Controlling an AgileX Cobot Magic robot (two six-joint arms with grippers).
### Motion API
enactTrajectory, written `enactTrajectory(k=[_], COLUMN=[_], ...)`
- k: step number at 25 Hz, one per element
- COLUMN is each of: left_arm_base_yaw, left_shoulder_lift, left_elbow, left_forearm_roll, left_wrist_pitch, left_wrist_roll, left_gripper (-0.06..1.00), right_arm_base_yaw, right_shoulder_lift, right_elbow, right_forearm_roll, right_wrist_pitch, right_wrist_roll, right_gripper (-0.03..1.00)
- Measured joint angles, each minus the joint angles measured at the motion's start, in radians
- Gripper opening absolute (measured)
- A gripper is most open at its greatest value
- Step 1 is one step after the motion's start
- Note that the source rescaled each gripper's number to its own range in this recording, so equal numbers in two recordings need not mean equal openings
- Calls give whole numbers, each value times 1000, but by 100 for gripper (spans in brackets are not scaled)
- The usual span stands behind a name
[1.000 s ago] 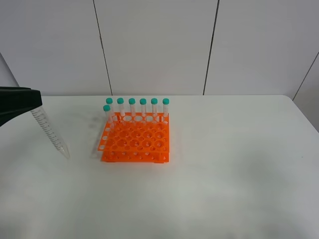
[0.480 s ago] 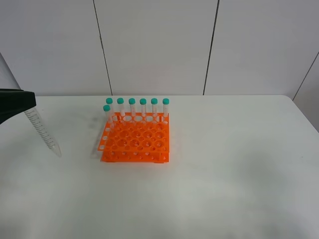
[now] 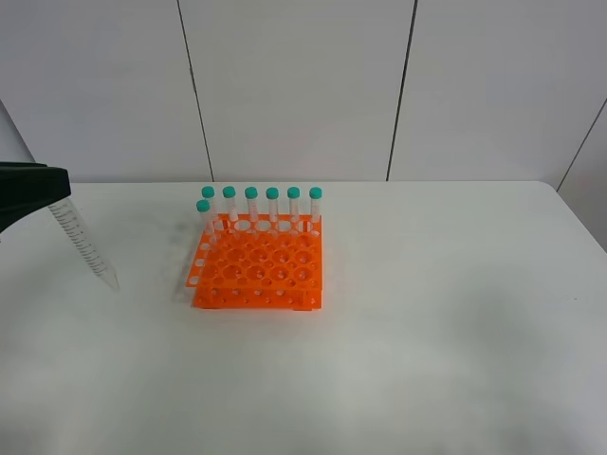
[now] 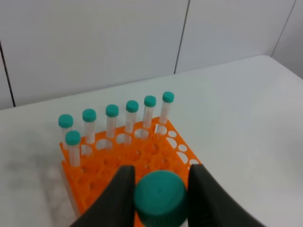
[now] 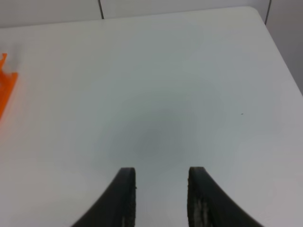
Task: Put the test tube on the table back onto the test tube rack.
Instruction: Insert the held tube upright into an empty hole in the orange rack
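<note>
Inspector: Slim clear plastic test tube with teal screw cap (image 3: 83, 242) has shifted slightly left, farther from the bright orange plastic test tube rack (image 3: 258, 265), tip raised.
Clerk: Status?
Inspector: Pickup done. Left tool (image 4: 160, 182) pinches the cap; tube hangs tilted above the white matte worktop (image 3: 446, 313), apart from the rack. Right tool (image 5: 160, 177) spread, empty. Outstanding, in my judgement: carry over, insert in a free hole.
</note>
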Motion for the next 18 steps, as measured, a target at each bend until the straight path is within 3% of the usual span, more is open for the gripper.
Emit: enactTrajectory(k=[11,18], left_arm_base_yaw=[-8,-138], left_shoulder_lift=[44,96], left_elbow=[0,0], left_forearm_roll=[153,379], left_wrist_pitch=[-102,-211], left_wrist_roll=[-176,-423], left_gripper=[46,46], right_arm_base_yaw=[0,0], right_shoulder_lift=[0,0], right_elbow=[0,0], right_forearm_roll=[0,0], right_wrist_pitch=[0,0], right_wrist_roll=[0,0], right_gripper=[38,38])
